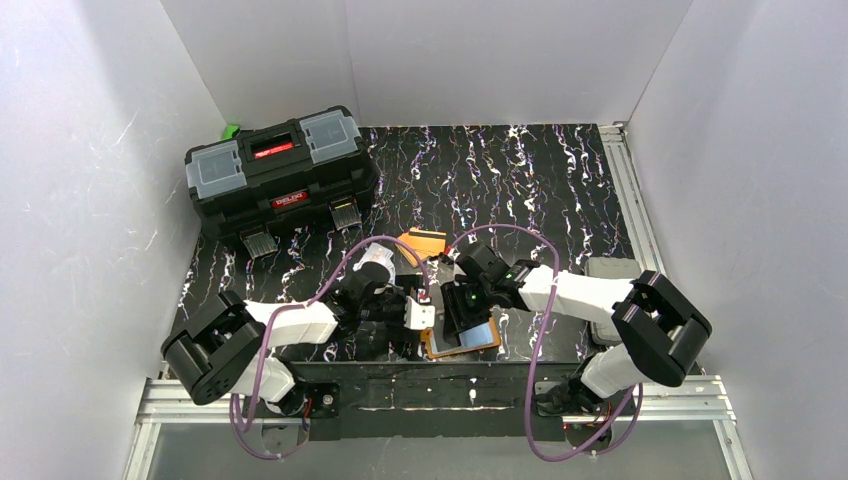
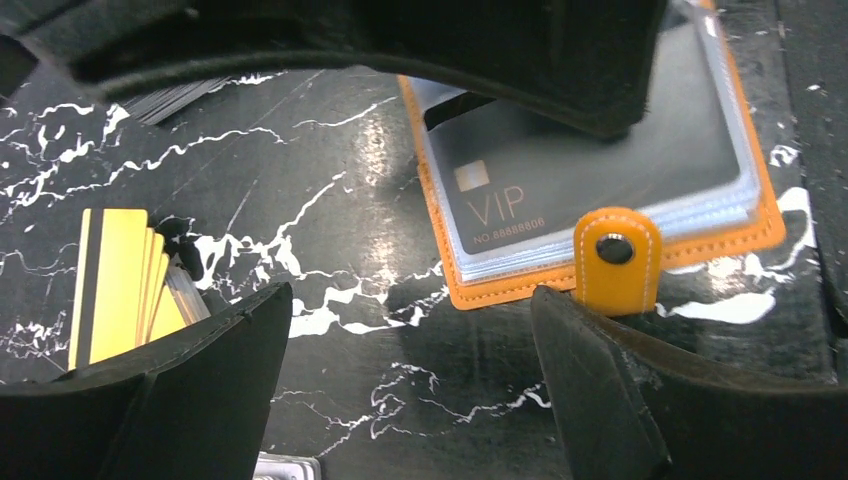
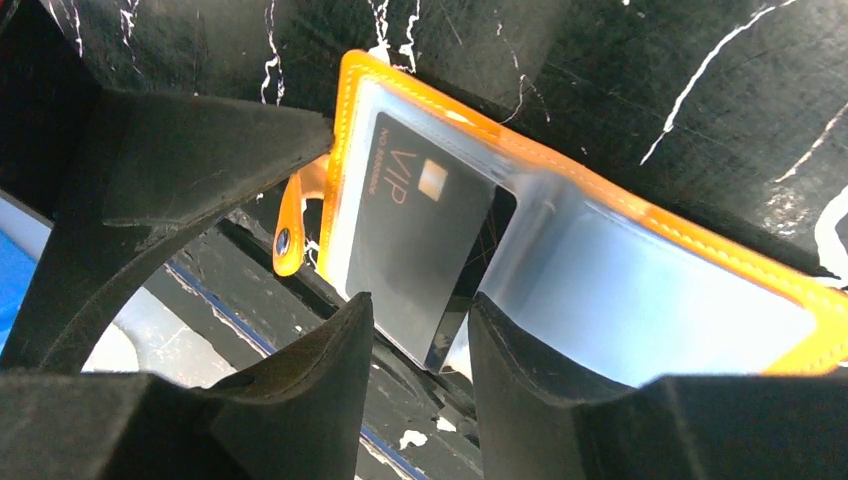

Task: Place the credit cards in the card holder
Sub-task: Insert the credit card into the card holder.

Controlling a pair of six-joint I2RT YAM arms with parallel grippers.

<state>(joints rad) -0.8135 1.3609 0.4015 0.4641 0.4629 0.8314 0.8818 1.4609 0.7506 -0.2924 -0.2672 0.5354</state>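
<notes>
Close to the near edge of the black, white-veined desk (image 1: pixel 520 180), low in the overhead view, lies the small orange leather-like folding card holder (image 1: pixel 478 336), spread open and flat with its clear bluish-grey plastic sleeves facing up and its rounded snap tab (image 2: pixel 616 258) hanging off one side. A thin black plastic card (image 3: pixel 415 240) printed "VIP" with a small gold chip sits partly inside one sleeve, one corner poking out. That corner lies between the fingers of the right tool (image 3: pixel 420 340), which stand partly apart; whether they pinch the card or merely straddle it I cannot tell. Just left of the holder, the left tool (image 2: pixel 410 320) hangs released, its fingers spread wide with only bare desk between them. I judge the card light, stiff and slick, likely to skate on the smooth desk, so it is best taken by an exposed short edge or corner and slid in flat. The holder looks soft and light too, and may shift or fold unless one cover is pinned. Further back, just beyond both tools, rests a stack of thin orange cards with a dark stripe (image 1: pixel 425 242). Farthest off, at the upper left, stands a large black plastic toolbox (image 1: pixel 280 175) with grey lid compartments.
</notes>
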